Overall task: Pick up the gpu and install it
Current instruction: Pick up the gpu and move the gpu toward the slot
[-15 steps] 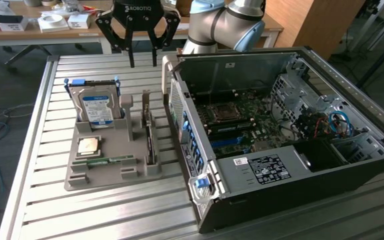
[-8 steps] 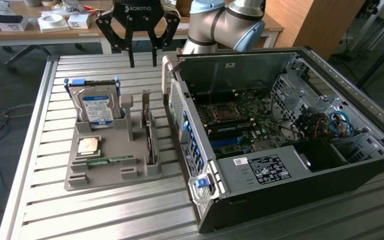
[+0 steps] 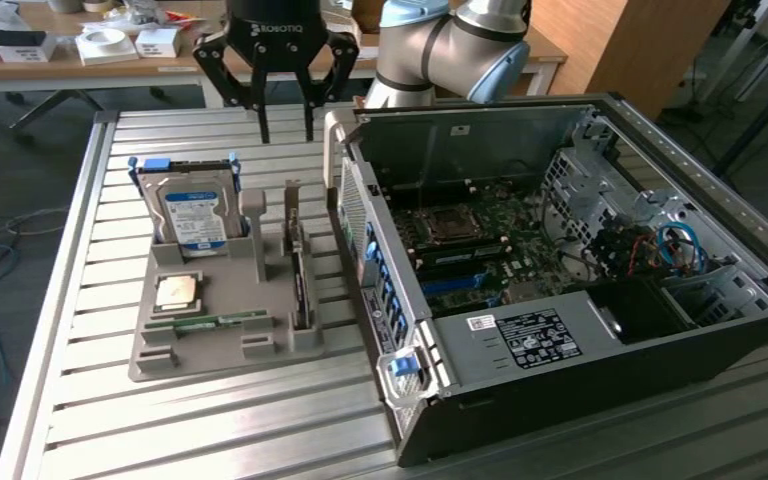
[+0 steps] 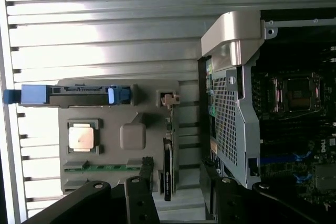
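Gripper (image 3: 285,128) first: your fingers stand wide apart with nothing between them. It hangs in the air well above the tray (image 3: 231,285), touching nothing on it.

The gpu (image 3: 300,275) stands on its long edge in the tray's narrow slot, along the side of the tray that faces the case (image 3: 352,190), with its thin top edge up. On the same tray the drive (image 3: 195,215) stands upright at one end, the cpu (image 3: 177,292) lies flat near the middle, and the memory stick (image 3: 211,322) lies along the opposite end. In the wrist view the gpu's edge runs roughly between your two fingers. You look about lined up with the slot, though I can't say you are straight over it.

Expect the card to be light and stiff but delicate: a bare board, a fan on one face, and little thickness to bite on. I'd take it across its thickness at the upper edge, near the middle of its length so it hangs level. Put the pads on flat board or shroud rather than on the fan blades, and squeeze modestly. The slot probably holds it snugly, so any tilt while it leaves the tray could bind or scrape it.
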`<action>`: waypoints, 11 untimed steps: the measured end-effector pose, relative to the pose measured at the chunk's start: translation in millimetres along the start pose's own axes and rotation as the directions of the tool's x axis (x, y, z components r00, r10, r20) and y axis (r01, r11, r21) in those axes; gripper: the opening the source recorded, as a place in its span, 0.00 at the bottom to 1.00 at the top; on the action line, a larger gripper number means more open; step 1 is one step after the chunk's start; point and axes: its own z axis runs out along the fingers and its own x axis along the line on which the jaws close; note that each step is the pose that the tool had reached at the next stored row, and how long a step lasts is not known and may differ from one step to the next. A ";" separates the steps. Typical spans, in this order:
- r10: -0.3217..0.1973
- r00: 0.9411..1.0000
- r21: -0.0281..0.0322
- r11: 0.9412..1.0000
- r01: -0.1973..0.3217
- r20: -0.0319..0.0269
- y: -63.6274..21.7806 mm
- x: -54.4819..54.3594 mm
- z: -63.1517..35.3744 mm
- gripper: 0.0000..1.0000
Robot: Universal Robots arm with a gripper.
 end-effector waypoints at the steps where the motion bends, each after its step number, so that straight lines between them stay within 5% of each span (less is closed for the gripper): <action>1: 0.000 1.000 0.000 1.000 0.000 0.000 0.0 0.1 1.6 0.49; 11: 0.000 1.000 0.000 1.000 0.000 0.000 -0.5 0.7 19.1 0.49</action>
